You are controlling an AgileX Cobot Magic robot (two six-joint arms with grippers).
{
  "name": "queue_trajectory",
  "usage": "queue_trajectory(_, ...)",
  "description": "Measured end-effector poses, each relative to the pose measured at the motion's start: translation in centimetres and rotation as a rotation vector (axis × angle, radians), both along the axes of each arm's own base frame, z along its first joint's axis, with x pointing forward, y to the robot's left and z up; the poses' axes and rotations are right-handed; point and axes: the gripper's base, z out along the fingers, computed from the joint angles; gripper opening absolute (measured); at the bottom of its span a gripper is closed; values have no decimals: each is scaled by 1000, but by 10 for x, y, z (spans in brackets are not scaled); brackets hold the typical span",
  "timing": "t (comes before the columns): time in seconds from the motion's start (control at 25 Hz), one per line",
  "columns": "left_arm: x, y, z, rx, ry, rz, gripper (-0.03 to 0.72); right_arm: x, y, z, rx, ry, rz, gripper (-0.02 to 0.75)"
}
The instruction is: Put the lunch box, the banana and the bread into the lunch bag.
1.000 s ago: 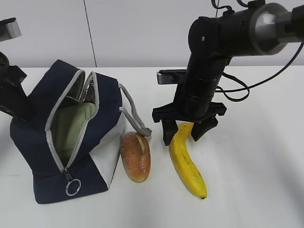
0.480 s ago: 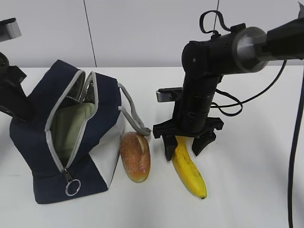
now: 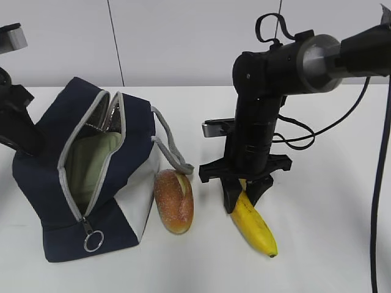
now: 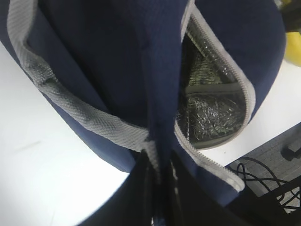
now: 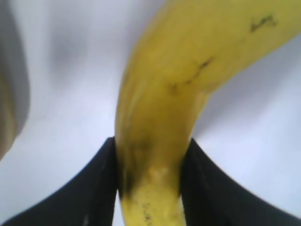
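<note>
Since earlier frame: right pincer (image 3: 247, 198) lowered and clamped on banana (image 3: 256, 226), banana shifted toward lower right. Left pincer (image 4: 157, 176) grips lunch bag (image 3: 43, 177) edge, mouth open. Step in hand: banana pick-up. Next: lift, carry left into bag; bread (image 3: 174, 201) waits on counter (image 3: 330, 201).

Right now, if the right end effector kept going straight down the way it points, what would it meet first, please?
The right end effector points down, already clamped on the banana. Directly beneath lies the white table, so banana and fingertips would likely press into it first.

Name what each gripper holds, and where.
Right gripper: the banana, near its stem end. Left gripper: the lunch bag, by its opening edge.
</note>
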Motion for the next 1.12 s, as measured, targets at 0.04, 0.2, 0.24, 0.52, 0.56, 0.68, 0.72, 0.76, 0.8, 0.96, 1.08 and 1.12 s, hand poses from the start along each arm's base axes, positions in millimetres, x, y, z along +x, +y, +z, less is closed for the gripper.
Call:
queue_trajectory(0.04, 0, 0, 0, 0, 0, 0, 10, 0, 0, 2, -5, 15, 4, 280)
queue_trajectory(0.2, 0, 0, 0, 0, 0, 0, 10, 7, 3, 18, 3, 1, 15, 280)
queue_trajectory(0.24, 0, 0, 0, 0, 0, 0, 10, 10, 5, 23, 11, -17, 15, 280)
queue_trajectory(0.52, 0, 0, 0, 0, 0, 0, 10, 28, 17, 92, 136, -202, 7, 280)
queue_trajectory(0.56, 0, 0, 0, 2, 0, 0, 10, 30, 19, 107, 171, -236, 3, 280)
queue_trajectory(0.68, 0, 0, 0, 1, 0, 0, 10, 33, 27, 147, 287, -319, -6, 280)
queue_trajectory(0.72, 0, 0, 0, 1, 0, 0, 10, 34, 31, 158, 332, -337, -8, 280)
queue_trajectory(0.76, 0, 0, 0, 1, 0, 0, 10, 34, 34, 167, 377, -346, -8, 280)
queue_trajectory(0.8, 0, 0, 0, 1, 0, 0, 10, 33, 37, 173, 416, -350, -2, 280)
queue_trajectory(0.96, 0, 0, 0, 1, 0, 0, 11, 31, 51, 175, 561, -285, -6, 280)
queue_trajectory(1.08, 0, 0, 0, 2, 0, -1, 11, 36, 64, 154, 621, -216, 2, 280)
queue_trajectory(1.12, 0, 0, 0, 2, 0, -1, 11, 36, 70, 149, 647, -198, 6, 280)
